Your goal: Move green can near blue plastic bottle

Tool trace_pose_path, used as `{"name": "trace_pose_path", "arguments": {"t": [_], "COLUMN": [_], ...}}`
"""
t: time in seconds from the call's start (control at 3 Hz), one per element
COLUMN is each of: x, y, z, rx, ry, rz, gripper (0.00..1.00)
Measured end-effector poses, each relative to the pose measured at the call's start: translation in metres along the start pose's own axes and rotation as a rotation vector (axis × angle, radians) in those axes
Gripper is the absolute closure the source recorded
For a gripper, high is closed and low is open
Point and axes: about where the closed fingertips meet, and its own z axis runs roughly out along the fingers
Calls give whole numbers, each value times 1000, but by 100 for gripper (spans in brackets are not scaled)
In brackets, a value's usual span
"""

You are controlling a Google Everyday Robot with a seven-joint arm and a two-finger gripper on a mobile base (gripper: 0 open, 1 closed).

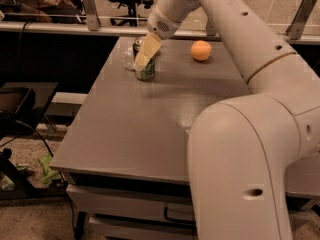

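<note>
The green can [145, 72] stands upright on the grey table [150, 129], near its far left corner. My gripper [144, 55] comes down onto the can from the upper right. Its cream fingers [146, 50] cover the can's top and are open around it. The blue plastic bottle [128, 59] is a pale clear shape just left of and behind the can, almost touching it and partly hidden by the gripper and the can.
An orange ball-like fruit [201, 50] lies at the far middle of the table. My white arm [250, 149] fills the right foreground. A rail [65, 28] runs behind the table, and cables and a dark stand are on the floor at left.
</note>
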Motion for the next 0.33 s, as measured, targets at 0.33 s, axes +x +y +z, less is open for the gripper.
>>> {"name": "trace_pose_path", "arguments": {"t": [0.33], "x": [0], "y": [0], "z": [0], "rx": [0], "ry": [0], "rz": [0], "gripper": [0]}}
